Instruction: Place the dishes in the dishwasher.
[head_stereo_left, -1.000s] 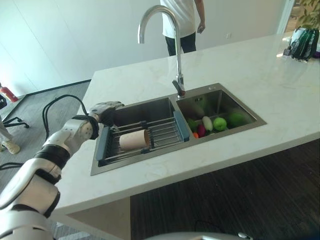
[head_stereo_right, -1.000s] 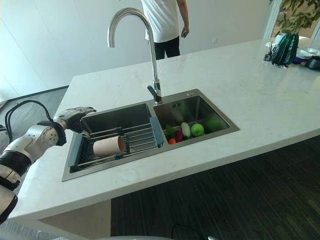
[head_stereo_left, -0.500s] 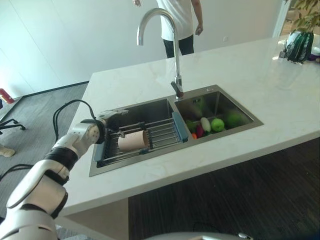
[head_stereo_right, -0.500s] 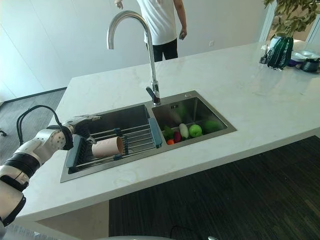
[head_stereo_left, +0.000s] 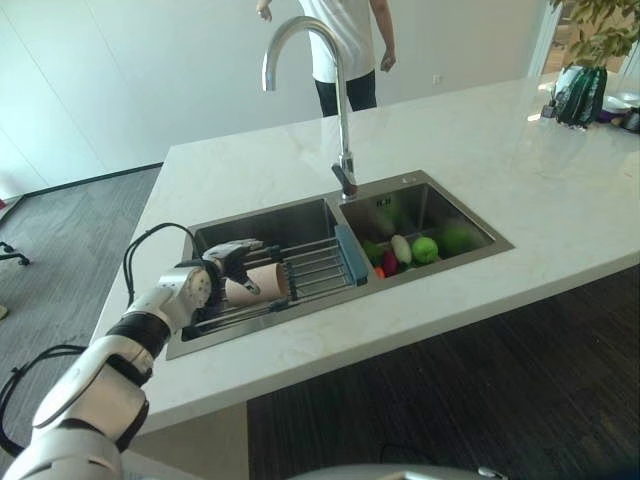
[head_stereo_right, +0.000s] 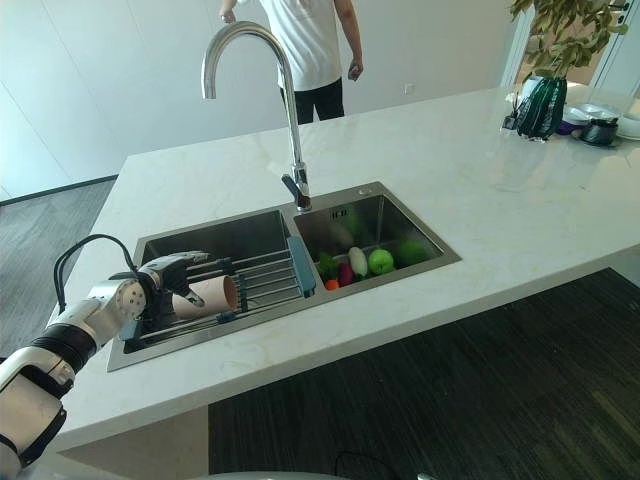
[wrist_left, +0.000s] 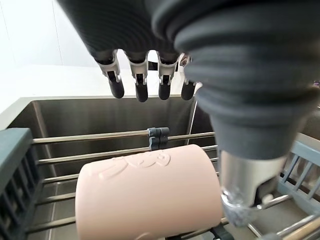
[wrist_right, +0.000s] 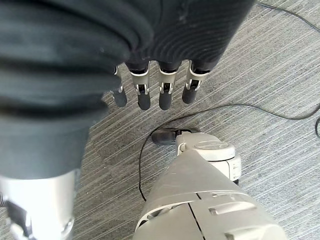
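The left hand (head_stereo_left: 232, 262) hangs over the left end of the drying rack (head_stereo_left: 300, 275), its fingers (wrist_left: 140, 87) spread straight out above the cup (wrist_left: 150, 192) and its thumb (wrist_left: 245, 185) down beside the cup's end. In the left wrist view a gap shows between the fingertips and the cup, so the hand is open and holds nothing; whether the thumb touches the cup cannot be told. The right hand (wrist_right: 150, 75) hangs with relaxed, straight fingers over grey ribbed floor, empty.

The cup lies on its side across the rack's bars in the left basin of the sink (head_stereo_right: 160, 345). Its long axis runs along the sink, left to right, and its open mouth (head_stereo_right: 231, 293) faces right, toward the blue end piece (head_stereo_right: 301, 267) of the rack. It is a smooth, matte, pale pink cylinder with a raised pattern on its wall.

The rack is made of thin metal rods with dark clips and blue-grey plastic ends. The sink is brushed steel, set in a pale marble-like tabletop (head_stereo_left: 480, 130). A tall curved chrome faucet (head_stereo_left: 335, 90) rises behind the divider. The right basin holds rounded vegetables and fruit (head_stereo_left: 415, 248), green, white and red. A person (head_stereo_right: 300, 45) stands beyond the tabletop.
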